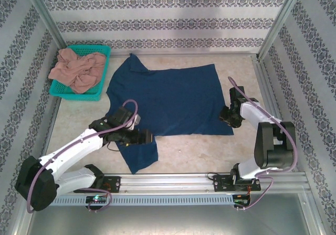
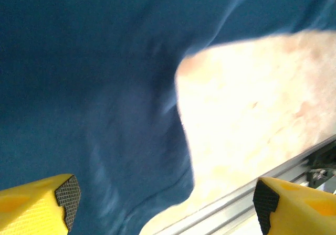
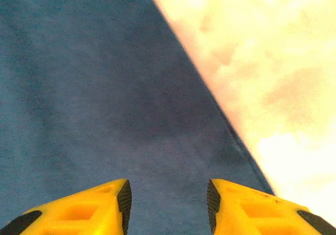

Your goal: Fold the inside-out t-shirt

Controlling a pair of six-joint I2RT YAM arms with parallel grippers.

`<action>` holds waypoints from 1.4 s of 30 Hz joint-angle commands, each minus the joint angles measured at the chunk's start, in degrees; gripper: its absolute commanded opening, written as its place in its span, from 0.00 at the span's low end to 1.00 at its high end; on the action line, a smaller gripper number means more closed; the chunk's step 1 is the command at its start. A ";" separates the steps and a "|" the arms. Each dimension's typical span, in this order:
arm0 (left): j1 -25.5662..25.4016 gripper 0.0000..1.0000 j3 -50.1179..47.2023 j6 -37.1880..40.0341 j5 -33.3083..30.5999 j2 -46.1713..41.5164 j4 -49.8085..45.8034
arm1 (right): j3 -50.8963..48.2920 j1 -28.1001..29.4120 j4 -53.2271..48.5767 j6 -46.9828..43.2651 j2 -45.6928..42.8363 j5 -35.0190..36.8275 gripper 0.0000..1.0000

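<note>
Poised to fold the flat t-shirt (image 1: 163,98), the left gripper (image 1: 143,137) gapes empty over its sleeve, the right gripper (image 1: 227,117), apparently empty, parted over its hem.

White arms (image 1: 73,148), black joints (image 1: 37,185), purple cables (image 1: 131,103), yellow black-padded fingers (image 3: 79,209).

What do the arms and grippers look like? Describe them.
The left arm and right arm have white links, black joints and a lilac cable looping along each. The left gripper and right gripper have yellow fingers tipped with black textured pads.
</note>
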 commanded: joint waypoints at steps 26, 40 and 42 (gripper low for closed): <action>-1.00 0.86 3.47 3.73 -6.56 6.87 -0.13 | -4.65 -8.50 -3.24 -3.74 2.56 -1.36 0.43; -3.05 0.84 0.75 -3.93 -12.20 -0.02 -16.25 | -4.85 -7.71 -3.76 -4.07 -3.07 -1.94 0.00; -4.50 0.83 -0.67 -5.84 -12.00 -0.27 -17.32 | -4.81 -7.69 -3.71 -4.45 -2.83 -1.60 0.00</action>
